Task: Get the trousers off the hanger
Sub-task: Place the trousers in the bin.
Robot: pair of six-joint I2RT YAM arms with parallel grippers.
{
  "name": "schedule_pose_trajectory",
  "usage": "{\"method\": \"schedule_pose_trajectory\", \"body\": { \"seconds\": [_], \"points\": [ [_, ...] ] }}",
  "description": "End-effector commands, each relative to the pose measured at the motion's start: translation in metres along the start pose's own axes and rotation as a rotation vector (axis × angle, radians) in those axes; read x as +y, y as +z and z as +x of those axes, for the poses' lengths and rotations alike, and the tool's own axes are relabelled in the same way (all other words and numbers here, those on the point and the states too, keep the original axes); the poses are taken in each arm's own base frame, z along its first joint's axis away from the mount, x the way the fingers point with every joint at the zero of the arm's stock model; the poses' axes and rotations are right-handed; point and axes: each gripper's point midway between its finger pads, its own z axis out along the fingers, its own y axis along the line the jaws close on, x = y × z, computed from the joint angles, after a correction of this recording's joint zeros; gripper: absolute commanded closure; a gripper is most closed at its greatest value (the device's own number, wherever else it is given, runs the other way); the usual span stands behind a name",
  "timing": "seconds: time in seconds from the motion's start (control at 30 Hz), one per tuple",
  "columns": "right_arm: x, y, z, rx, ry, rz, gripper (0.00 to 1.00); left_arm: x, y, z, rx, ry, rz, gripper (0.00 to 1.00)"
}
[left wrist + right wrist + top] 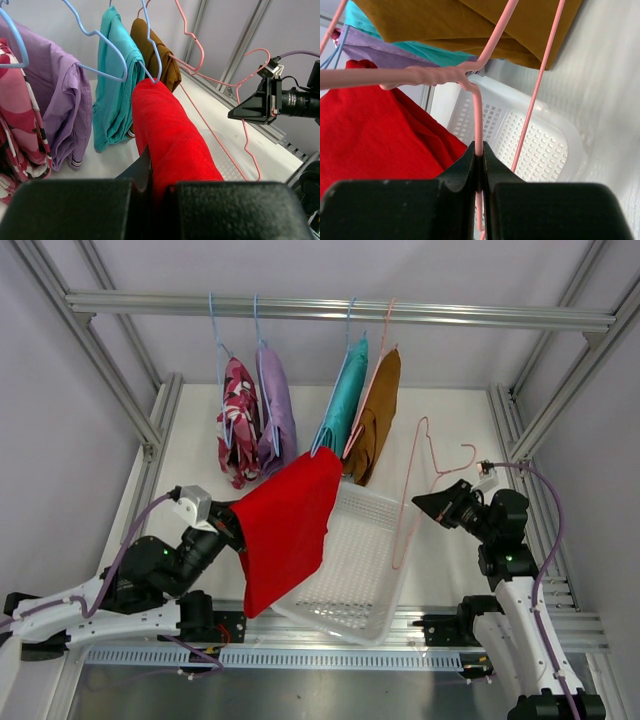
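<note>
One pale-walled white table point(450, 440); left end effector point(236, 525) gripping red trousers point(285, 530), right end effector point(480, 162) gripping pink hanger point(477, 117)

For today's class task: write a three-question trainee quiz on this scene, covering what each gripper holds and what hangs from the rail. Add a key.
1. True or false: the left gripper is open and holds nothing.
2. What is the right gripper shut on? A) a bare pink hanger B) a folded towel C) nothing
3. Fill in: ____ garments hang from the rail.

Key
1. False: it is shut on the red trousers.
2. A.
3. Four: the camouflage, lilac, teal and rust-brown ones.
</note>
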Motion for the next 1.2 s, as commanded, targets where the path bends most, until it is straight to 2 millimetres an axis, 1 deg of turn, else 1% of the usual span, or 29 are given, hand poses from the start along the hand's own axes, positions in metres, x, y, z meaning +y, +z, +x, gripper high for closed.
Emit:
{"method": "schedule_pose_trajectory", "body": {
  "seconds": [0.0,0.1,0.17,0.23,0.27,0.3,0.4,0.43,0.5,0.53,0.6,0.63,0.67,0.7,0.73,0.9,0.97,1.0,1.07,1.17],
  "points": [
    [0.005,0.0,-0.007,-0.041,-0.066,-0.031,1.0,-0.006,0.002,-0.02,-0.071,-0.108,0.009,0.99],
    [0.001,0.0,-0.005,-0.038,-0.066,-0.026,1.0,-0.017,0.008,-0.009,-0.048,-0.114,0.037,0.99],
    [-0.001,0.001,-0.004,-0.038,-0.07,-0.022,1.0,-0.024,0.012,-0.006,-0.036,-0.12,0.059,0.99],
    [-0.006,0.001,-0.001,-0.033,-0.067,-0.015,1.0,-0.035,0.017,-0.001,-0.009,-0.112,0.09,0.99],
    [-0.006,0.002,-0.001,-0.034,-0.069,-0.017,1.0,-0.04,0.018,-0.008,-0.014,-0.118,0.104,0.99],
    [-0.01,0.003,0.002,-0.027,-0.062,-0.01,1.0,-0.045,0.02,-0.007,-0.007,-0.115,0.123,0.99],
    [-0.019,0.005,0.008,-0.009,-0.049,0.009,1.0,-0.068,0.024,-0.023,-0.016,-0.13,0.198,0.99],
    [-0.017,0.007,0.005,-0.02,-0.062,-0.006,1.0,-0.072,0.022,-0.028,-0.023,-0.136,0.219,0.99],
    [-0.018,0.008,0.007,-0.015,-0.063,-0.01,1.0,-0.083,0.023,-0.039,-0.024,-0.141,0.253,0.99],
    [-0.02,0.008,0.007,-0.014,-0.062,-0.009,1.0,-0.092,0.021,-0.046,-0.025,-0.146,0.292,0.99],
    [-0.021,0.008,0.007,-0.019,-0.06,-0.005,1.0,-0.104,0.023,-0.045,-0.006,-0.138,0.322,1.0],
    [-0.021,0.008,0.007,-0.02,-0.063,-0.005,1.0,-0.111,0.02,-0.05,0.003,-0.135,0.351,0.99],
    [-0.021,0.008,0.007,-0.02,-0.065,-0.008,1.0,-0.118,0.023,-0.045,0.025,-0.122,0.363,0.99],
    [-0.022,0.009,0.008,-0.017,-0.064,-0.008,1.0,-0.123,0.024,-0.043,0.036,-0.118,0.374,0.99],
    [-0.022,0.009,0.008,-0.018,-0.064,-0.006,1.0,-0.128,0.023,-0.052,0.031,-0.131,0.386,0.99],
    [-0.022,0.007,0.008,-0.019,-0.073,-0.003,1.0,-0.15,0.036,-0.042,0.081,-0.098,0.407,0.99],
    [-0.025,0.006,0.009,-0.014,-0.081,0.01,1.0,-0.155,0.038,-0.035,0.096,-0.097,0.413,0.99],
    [-0.023,0.005,0.006,-0.027,-0.094,0.011,1.0,-0.157,0.039,-0.031,0.104,-0.095,0.416,0.99],
    [-0.028,0.002,0.008,-0.021,-0.097,0.044,1.0,-0.161,0.04,-0.02,0.131,-0.097,0.419,0.99],
    [-0.025,0.0,0.004,-0.035,-0.103,0.05,1.0,-0.168,0.038,-0.014,0.144,-0.128,0.429,0.99]
  ]
}}
